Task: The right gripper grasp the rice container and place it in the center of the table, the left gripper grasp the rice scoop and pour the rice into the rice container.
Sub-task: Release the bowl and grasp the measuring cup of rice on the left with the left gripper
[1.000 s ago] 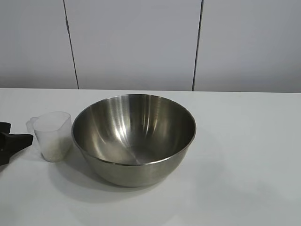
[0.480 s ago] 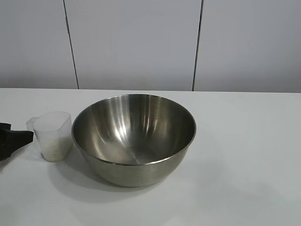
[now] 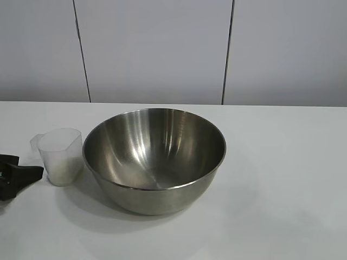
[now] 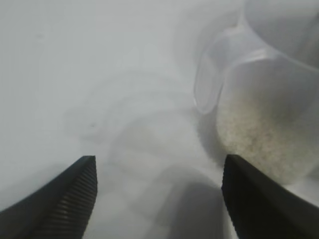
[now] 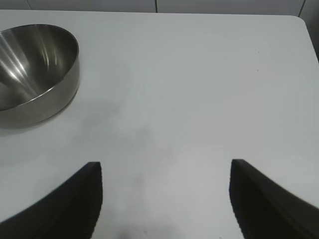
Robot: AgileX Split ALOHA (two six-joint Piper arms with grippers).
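White table point(image 3: 282, 179), left gripper point(image 4: 158, 199) wide open, empty, beside rice scoop point(image 3: 60, 157), untouched

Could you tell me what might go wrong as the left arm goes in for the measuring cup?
1. The left tool is open and low beside the rice scoop, but in the left wrist view the scoop sits off to one side of its fingers; closing now could clip or tip it, spilling the rice.
2. The scoop stands close against the rice container, so a nudge may knock the two together.
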